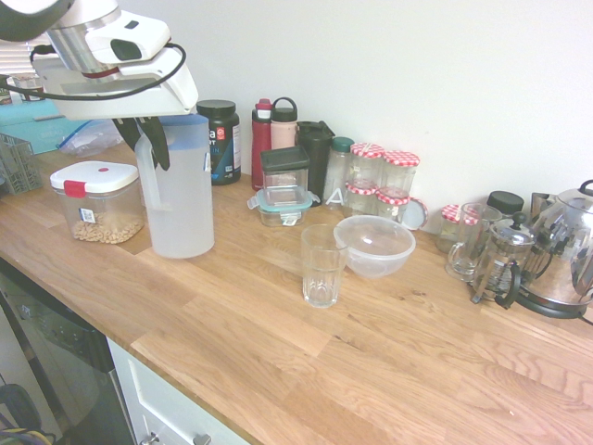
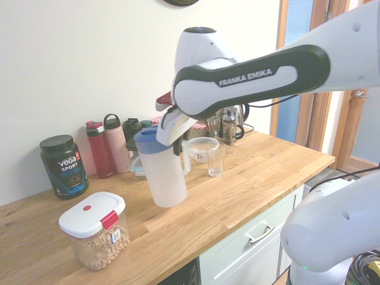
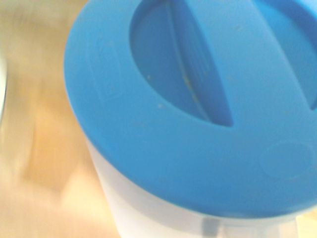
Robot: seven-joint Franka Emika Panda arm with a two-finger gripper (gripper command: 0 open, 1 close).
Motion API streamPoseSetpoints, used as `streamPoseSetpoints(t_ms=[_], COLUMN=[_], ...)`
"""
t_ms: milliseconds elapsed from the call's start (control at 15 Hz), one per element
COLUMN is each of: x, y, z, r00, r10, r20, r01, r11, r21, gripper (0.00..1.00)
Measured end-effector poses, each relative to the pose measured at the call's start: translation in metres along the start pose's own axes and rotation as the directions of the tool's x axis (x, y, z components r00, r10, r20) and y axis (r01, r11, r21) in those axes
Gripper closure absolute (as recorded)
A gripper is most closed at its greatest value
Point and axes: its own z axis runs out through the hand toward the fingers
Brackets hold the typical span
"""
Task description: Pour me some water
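A tall frosted-white jug [image 1: 182, 199] with a blue lid [image 3: 198, 114] is on the wooden counter [image 1: 371, 362], leaning slightly in the second exterior view. The water itself cannot be made out through its frosted wall. My gripper [image 1: 148, 141] comes down from above and is shut on the jug's side handle [image 2: 186, 158] just under the lid. A clear ribbed drinking glass [image 1: 322, 265] stands empty and upright about a hand's width from the jug [image 2: 167, 173], on the side away from the handle in the first exterior view. The wrist view is filled by the lid.
A clear bowl [image 1: 375, 244] sits right behind the glass. A cereal box with a white lid [image 1: 97, 200] stands beside the jug's handle side. Bottles [image 1: 262, 139], jars [image 1: 382, 181], a French press [image 1: 500, 264] and a kettle [image 1: 565, 250] line the wall.
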Motion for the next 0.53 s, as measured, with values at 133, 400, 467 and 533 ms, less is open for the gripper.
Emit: streamPoseSetpoints(t_ms=[133, 400, 467, 533], x=[-0.005, -0.009, -0.008, -0.005], y=[0.040, 0.123, 0.145, 0.167], z=[-0.012, -0.024, -0.024, -0.023], r00=[0.996, 0.980, 0.975, 0.971], r10=[-0.085, -0.182, -0.201, -0.214], r20=[0.040, 0.086, 0.098, 0.107], r01=[0.086, 0.185, 0.204, 0.217], r11=[0.996, 0.982, 0.979, 0.976], r21=[-0.018, -0.031, -0.023, -0.009], gripper=[1.00, 1.00, 1.00, 1.00])
